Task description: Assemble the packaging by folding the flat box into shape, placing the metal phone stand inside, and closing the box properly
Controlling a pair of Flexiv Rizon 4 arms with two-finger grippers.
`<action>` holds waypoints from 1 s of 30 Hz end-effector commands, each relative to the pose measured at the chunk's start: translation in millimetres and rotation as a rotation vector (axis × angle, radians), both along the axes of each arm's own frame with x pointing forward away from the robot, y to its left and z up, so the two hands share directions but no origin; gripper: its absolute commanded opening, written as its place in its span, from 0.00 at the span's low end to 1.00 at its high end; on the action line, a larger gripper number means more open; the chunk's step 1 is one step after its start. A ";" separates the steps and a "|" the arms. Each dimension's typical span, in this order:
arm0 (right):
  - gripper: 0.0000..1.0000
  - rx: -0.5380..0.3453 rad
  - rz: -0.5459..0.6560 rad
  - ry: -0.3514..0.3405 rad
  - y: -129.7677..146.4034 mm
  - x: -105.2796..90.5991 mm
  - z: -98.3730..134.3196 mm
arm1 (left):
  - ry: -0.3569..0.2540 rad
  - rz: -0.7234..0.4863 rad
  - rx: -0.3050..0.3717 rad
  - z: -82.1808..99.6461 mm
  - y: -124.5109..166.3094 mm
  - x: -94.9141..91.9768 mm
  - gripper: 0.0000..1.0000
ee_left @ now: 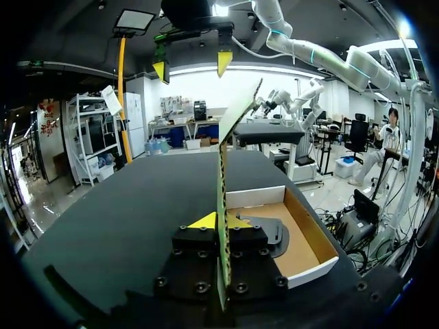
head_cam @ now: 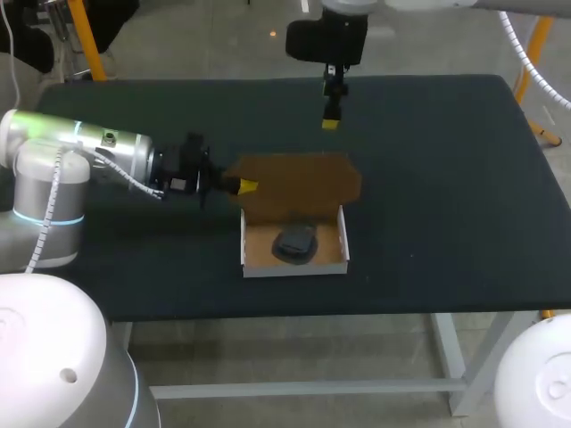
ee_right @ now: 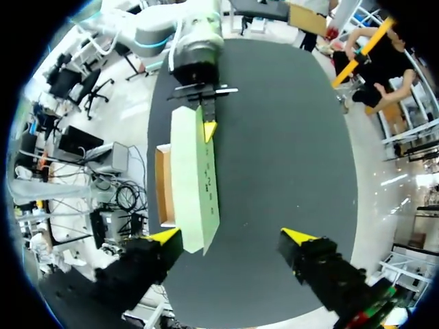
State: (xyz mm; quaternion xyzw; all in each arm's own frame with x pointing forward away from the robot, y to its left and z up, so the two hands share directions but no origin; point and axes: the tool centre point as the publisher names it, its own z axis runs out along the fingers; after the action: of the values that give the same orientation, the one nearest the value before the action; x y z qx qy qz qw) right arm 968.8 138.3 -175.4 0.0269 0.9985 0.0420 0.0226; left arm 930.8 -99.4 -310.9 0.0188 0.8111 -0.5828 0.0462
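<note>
Gripping the upright brown lid [head_cam: 299, 183] by its left edge, left claw [head_cam: 243, 186] is clamped shut, centre-left of frame. Open box [head_cam: 337, 239] sits mid-table [head_cam: 446, 178]; dark phone stand [head_cam: 295, 242] lies inside. Right claw [ee_right: 230, 236] hangs upper centre, fingers spread wide, holding nothing.

We see a box [head_cam: 294, 268] with white walls and a brown cardboard floor, and its lid [head_cam: 299, 183] is brown too. The phone stand [head_cam: 295, 242] is dark grey, the table [head_cam: 428, 178] plain black. The left gripper [head_cam: 247, 186] and right gripper [head_cam: 330, 123] are black with yellow tips.
</note>
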 end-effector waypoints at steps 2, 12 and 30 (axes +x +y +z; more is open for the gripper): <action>0.84 -0.003 0.047 -0.029 9.4 4.4 -7.6 | 0.000 -0.001 -0.001 -1.3 -0.2 -0.5 0.00; 0.64 -0.008 0.128 -0.051 27.2 -1.1 -20.8 | 0.000 -0.001 -0.001 -1.3 -0.2 -0.5 0.00; 0.57 -0.011 0.211 -0.034 52.8 -16.9 -40.2 | 0.000 -0.001 -0.001 -1.3 -0.2 -0.5 0.00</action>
State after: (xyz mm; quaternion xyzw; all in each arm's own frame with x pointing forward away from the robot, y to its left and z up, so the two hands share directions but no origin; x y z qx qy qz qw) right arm 952.3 188.1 -215.0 -0.0790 0.9954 0.0422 0.0350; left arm 930.8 -99.1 -310.8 0.0189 0.8113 -0.5825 0.0459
